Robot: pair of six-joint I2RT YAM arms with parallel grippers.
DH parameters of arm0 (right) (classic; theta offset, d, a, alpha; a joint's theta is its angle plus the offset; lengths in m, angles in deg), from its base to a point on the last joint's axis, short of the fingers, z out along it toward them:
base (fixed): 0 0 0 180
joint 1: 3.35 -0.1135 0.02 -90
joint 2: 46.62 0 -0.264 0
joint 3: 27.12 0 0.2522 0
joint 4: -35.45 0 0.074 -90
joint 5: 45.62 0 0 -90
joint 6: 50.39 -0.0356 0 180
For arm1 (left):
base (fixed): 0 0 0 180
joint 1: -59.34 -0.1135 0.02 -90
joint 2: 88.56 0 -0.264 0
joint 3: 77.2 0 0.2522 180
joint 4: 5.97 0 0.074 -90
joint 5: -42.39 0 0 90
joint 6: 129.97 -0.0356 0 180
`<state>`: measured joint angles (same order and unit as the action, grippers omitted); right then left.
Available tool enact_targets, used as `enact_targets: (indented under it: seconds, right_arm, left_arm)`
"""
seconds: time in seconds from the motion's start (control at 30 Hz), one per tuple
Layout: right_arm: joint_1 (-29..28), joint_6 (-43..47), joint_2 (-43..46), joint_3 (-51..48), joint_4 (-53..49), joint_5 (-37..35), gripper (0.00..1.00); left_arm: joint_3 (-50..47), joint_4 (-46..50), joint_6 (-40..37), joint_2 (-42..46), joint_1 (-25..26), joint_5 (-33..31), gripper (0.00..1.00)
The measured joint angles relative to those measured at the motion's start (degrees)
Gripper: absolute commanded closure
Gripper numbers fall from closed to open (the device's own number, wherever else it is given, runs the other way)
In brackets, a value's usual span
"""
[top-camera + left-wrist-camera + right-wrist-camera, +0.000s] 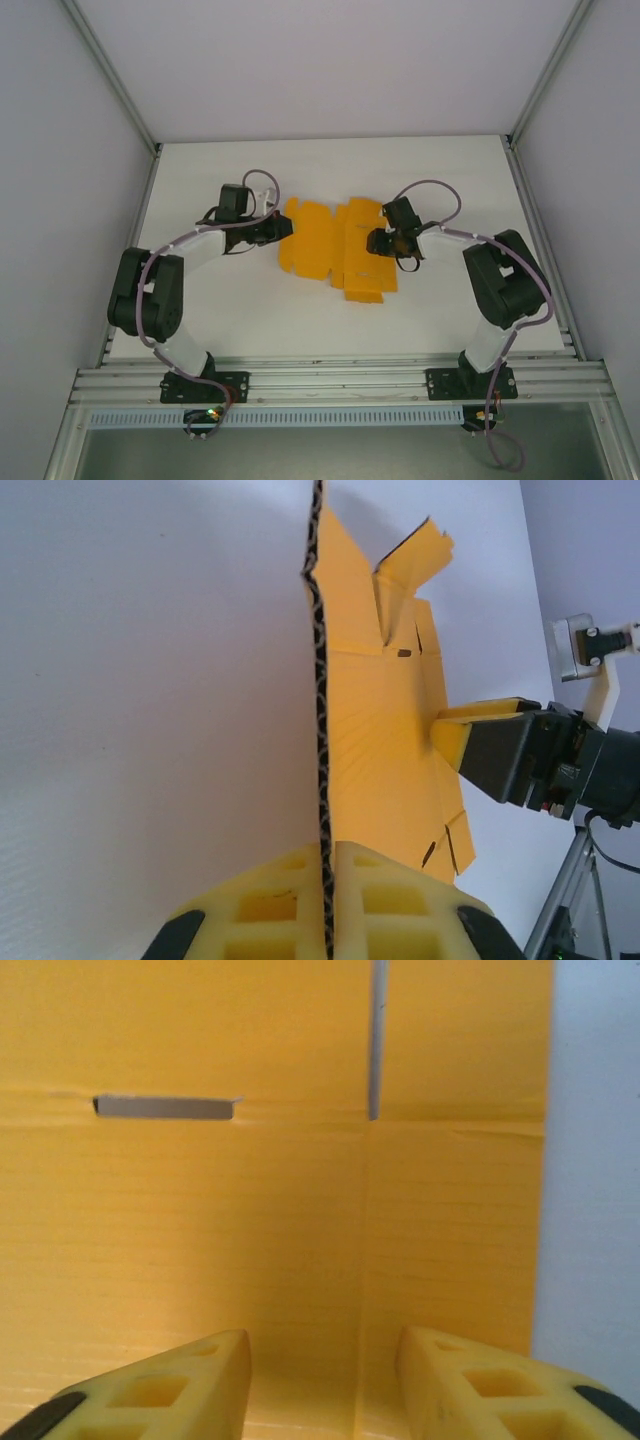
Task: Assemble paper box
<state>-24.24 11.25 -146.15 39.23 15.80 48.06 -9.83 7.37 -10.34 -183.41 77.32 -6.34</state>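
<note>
paper box (322, 248) is light, floppy card, so grab edges: left gripper (325, 880) is pinching one, right gripper (325, 1360) half-open, empty.

Top view: left gripper (276, 229) covers the paper box (318, 245) at its left edge. Right gripper (383, 243) hides part of its right half, and contact there is too small to tell. Right wrist: the box runs off frame at top, left and bottom. Left wrist: jaws cropped at the bottom, with the near box edge hidden between them.
</note>
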Motion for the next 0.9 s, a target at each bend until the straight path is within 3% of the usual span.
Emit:
enact_targets:
  seconds: [0.07, 0.2, 0.4, 0.67, 0.77, 0.9]
  right_arm:
    - [0.2, 0.5, 3.1, -1.7, 0.0, 0.7, 0.35]
    - [3.0, 2.3, 14.1, -6.3, 1.5, 4.3, 0.04]
    - [11.4, 4.2, 30.0, -12.9, 9.0, 16.3, 0.0]
    - [19.8, 2.4, 34.0, -17.7, 19.1, 33.7, 0.07]
    - [20.4, 1.1, 34.0, -18.2, 22.4, 38.4, 0.21]
    - [20.5, -0.6, 34.6, -18.2, 25.9, 42.4, 0.48]
  left_arm:
    - [0.0, 0.0, 0.0, 0.6, 0.1, 0.6, 1.0]
    - [0.1, -1.8, 0.9, 5.3, -0.1, 2.7, 1.0]
    - [2.7, -7.6, 4.2, 14.2, -0.1, 8.0, 1.0]
    - [3.0, -20.5, 12.9, 21.5, -0.1, 14.6, 1.0]
    - [2.3, -23.3, 15.1, 23.3, -0.1, 15.8, 1.0]
    - [1.9, -24.3, 15.9, 24.9, -0.1, 16.2, 1.0]
